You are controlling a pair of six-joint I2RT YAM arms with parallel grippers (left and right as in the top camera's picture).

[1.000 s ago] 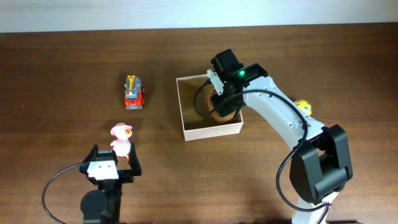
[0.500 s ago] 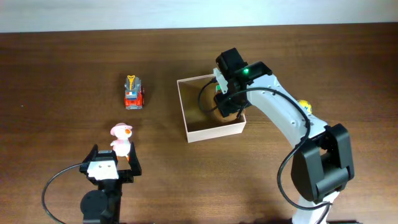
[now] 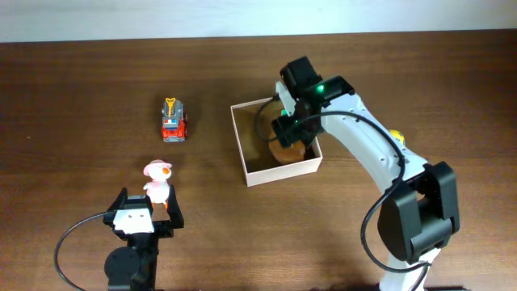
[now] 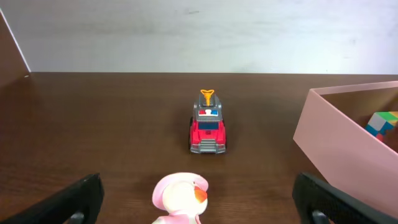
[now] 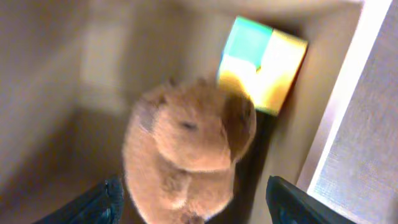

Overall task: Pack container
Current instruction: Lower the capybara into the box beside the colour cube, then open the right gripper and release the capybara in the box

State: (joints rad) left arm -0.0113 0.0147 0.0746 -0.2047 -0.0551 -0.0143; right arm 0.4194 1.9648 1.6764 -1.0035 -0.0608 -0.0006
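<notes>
Container (image 3: 281, 171), white-walled: right gripper (image 5: 194, 190) open astride brown plush toy (image 5: 186, 143) inside; careless lift-out could snag toy, dragging container askew.

Cropped in left wrist view: pink duck (image 4: 180, 198) at bottom, container (image 4: 336, 134) at right edge. Can't identify yellow object (image 3: 395, 137), mostly behind right arm (image 3: 367, 149). Blurred in right wrist view: brown plush (image 5: 186, 149).
</notes>
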